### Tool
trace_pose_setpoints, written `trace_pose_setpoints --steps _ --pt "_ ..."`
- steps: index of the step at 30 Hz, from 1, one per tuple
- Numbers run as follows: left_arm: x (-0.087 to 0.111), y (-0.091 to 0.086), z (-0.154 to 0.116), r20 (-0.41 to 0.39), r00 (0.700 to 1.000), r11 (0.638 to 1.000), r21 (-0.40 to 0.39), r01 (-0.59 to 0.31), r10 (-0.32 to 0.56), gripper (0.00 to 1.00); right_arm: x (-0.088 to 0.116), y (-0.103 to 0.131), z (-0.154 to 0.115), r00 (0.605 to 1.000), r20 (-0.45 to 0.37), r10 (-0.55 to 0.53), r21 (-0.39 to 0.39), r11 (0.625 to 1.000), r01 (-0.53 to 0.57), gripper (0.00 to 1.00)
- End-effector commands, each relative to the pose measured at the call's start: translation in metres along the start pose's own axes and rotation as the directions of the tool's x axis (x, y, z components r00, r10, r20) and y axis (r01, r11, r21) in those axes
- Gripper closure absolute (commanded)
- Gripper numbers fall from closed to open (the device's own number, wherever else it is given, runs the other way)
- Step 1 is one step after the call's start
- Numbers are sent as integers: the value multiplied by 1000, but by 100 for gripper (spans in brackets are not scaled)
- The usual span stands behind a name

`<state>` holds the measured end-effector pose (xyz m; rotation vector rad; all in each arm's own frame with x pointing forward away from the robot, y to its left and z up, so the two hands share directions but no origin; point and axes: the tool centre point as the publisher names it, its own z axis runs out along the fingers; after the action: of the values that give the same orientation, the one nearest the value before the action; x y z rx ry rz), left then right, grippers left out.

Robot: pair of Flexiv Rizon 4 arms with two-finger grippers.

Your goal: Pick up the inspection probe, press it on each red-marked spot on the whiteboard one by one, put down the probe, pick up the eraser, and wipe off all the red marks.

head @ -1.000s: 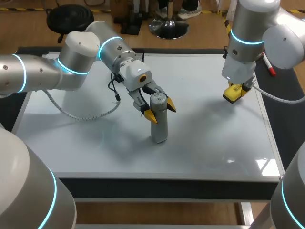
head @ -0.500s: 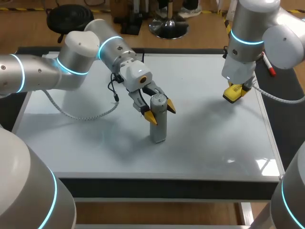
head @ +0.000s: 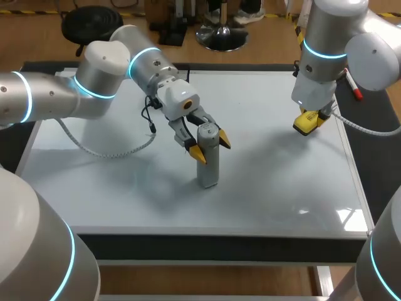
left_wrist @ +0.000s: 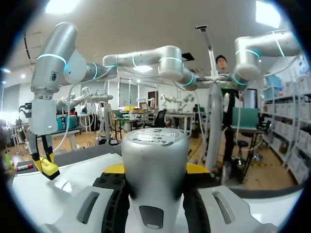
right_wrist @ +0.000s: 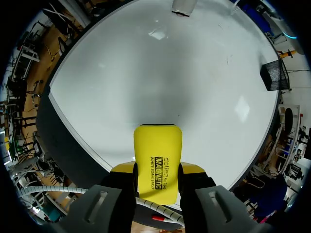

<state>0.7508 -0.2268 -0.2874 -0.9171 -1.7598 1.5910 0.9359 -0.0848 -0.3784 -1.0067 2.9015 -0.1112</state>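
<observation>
The inspection probe (head: 209,162), a silver cylinder, is stood upright near the middle of the whiteboard (head: 113,188), with its foot resting on the white surface. Its upper part is clamped by the jaws of the left arm (head: 94,88), which is brought in from the left; one yellow fingertip (head: 197,152) is pressed against one side of the cylinder and the second is set against the opposite side. In the left wrist view the probe (left_wrist: 154,179) is seen gripped between the two fingers, with its flat, labelled top turned upward. A pale cable (head: 113,152) from the left arm hangs in a loop above the whiteboard beside it. The yellow eraser (head: 308,121) is held well apart from the probe, over the right-hand part of the whiteboard near its edge, and is clamped by the jaws of the right arm (head: 326,50). In the right wrist view the eraser (right_wrist: 158,162) is seen gripped on both long sides, with the whiteboard (right_wrist: 160,63) spread out ahead of it. The eraser does not touch the surface. A red marker (head: 354,88) is laid on the dark table (head: 369,169) just beyond the whiteboard's right edge.
</observation>
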Motion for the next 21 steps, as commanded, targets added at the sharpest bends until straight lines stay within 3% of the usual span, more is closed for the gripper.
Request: trace_pose_setpoints --steps 1,9,21 --pt "3 2 0 7 1000 1000 0 -2 2 100 0 -1 0 1000 -2 -1 2 1000 1 100" --pt "7 -11 -17 23 1000 1000 -1 -20 20 100 0 -1 0 1000 -2 -1 2 1000 1 100" --pt "19 -34 -80 10 999 999 -34 -37 37 100 0 -1 0 1000 -2 -1 2 1000 1 100"
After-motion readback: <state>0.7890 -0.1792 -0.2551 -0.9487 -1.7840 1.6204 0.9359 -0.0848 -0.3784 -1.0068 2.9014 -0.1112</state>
